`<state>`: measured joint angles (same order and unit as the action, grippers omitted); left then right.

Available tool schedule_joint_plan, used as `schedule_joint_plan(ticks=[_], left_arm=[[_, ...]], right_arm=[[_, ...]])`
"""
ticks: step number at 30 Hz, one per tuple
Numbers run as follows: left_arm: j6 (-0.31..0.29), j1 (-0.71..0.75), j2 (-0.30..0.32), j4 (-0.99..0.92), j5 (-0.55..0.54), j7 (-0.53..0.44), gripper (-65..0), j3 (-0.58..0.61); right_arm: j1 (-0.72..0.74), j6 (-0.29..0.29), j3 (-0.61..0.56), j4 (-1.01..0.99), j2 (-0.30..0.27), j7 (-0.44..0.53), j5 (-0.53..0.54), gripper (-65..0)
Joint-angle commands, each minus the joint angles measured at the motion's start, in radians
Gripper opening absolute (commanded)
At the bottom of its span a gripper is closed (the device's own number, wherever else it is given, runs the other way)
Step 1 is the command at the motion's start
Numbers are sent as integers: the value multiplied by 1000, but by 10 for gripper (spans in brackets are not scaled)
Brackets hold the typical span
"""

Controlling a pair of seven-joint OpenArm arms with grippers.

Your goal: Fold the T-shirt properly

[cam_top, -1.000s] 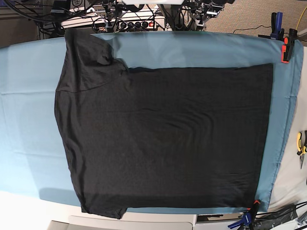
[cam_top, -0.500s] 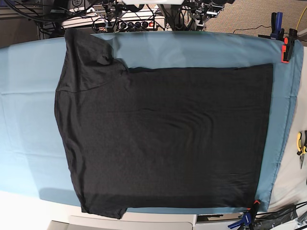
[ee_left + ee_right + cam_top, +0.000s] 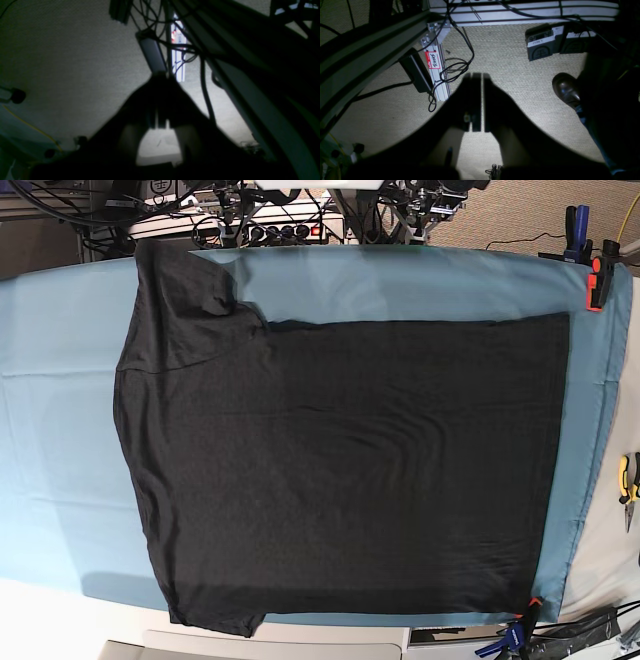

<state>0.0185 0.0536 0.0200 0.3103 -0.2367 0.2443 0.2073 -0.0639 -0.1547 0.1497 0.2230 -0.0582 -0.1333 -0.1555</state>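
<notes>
Base surroundings: teal sheet point(image 3: 60, 430) covers worktop; clamps point(image 3: 597, 280) upper right; pliers point(image 3: 627, 485) right edge.
T-shirt point(image 3: 340, 470): flat, dark, unfolded.
Right pincer point(image 3: 482, 105): together, empty.
Left pincer point(image 3: 158, 122): together, empty.

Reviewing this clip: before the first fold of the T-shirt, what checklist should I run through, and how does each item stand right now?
1. T-shirt spread flat on the teal sheet: ok, only slight ripples.
2. Far sleeve laid out: ok.
3. Near sleeve fully on the sheet: not ok, it overhangs the sheet's edge.
4. Right gripper empty: ok, nearly closed over the floor.
5. Left gripper state: ok, closed and empty.
6. Arms over the shirt: not ok, both hang past the sheet's far side.
</notes>
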Motion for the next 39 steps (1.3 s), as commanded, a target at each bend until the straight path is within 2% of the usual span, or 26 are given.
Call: schedule_joint_plan(ticks=[1, 27, 33, 39], left_arm=[[-15, 0, -11, 7, -10, 6, -650, -1], [-15, 2, -6, 7, -11, 15, -650, -1], [-15, 29, 18, 25, -10, 43, -650, -1], [-15, 145, 77, 185, 9, 93, -650, -1]], right_arm=[[-3, -2, 2, 6, -6, 1, 5, -622], [-18, -2, 2, 6, -12, 10, 5, -621], [-68, -2, 2, 14, -48, 35, 5, -622], [-193, -2, 2, 166, -79, 29, 5, -622]])
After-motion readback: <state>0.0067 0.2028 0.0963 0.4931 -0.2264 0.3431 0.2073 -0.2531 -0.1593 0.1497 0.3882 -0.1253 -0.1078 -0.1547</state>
